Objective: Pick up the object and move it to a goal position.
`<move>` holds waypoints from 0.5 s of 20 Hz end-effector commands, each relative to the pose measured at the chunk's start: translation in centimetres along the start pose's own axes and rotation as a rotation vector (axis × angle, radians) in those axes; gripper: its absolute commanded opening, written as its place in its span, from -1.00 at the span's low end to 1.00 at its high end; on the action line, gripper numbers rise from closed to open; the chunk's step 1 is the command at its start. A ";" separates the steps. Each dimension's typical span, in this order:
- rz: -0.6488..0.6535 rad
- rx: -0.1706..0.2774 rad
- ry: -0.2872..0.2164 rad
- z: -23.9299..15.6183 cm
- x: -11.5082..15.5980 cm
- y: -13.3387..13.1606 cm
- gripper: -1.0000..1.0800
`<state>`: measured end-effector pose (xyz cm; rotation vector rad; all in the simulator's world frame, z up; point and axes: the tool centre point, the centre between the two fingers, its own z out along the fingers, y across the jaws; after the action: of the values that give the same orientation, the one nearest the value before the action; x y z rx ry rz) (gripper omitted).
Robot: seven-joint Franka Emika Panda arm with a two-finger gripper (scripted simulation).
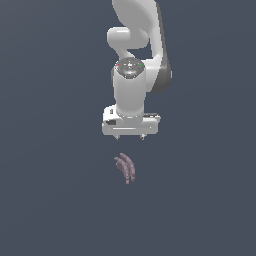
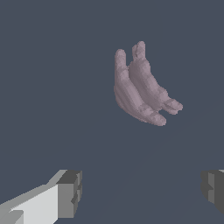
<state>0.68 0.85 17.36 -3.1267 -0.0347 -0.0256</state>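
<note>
The object (image 1: 125, 168) is a small mauve-pink bunch of curved lobes lying on the flat dark grey surface. In the wrist view the object (image 2: 143, 89) lies beyond the fingertips, not between them. My gripper (image 1: 130, 136) hangs from the white arm just above and behind the object, apart from it. The two grey fingertips (image 2: 70, 193) stand wide apart with nothing between them, so the gripper (image 2: 142, 190) is open.
The white arm (image 1: 137, 45) rises behind the gripper toward the top of the exterior view. Around the object lies only plain dark grey ground (image 1: 55, 190).
</note>
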 end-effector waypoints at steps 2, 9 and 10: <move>0.000 0.001 0.001 0.0 0.0 0.0 0.92; 0.014 0.025 0.030 -1.0 0.8 -1.9 0.92; 0.016 0.027 0.033 -1.1 0.9 -2.1 0.92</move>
<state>1.38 2.57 18.28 -3.1038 -0.0158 -0.0674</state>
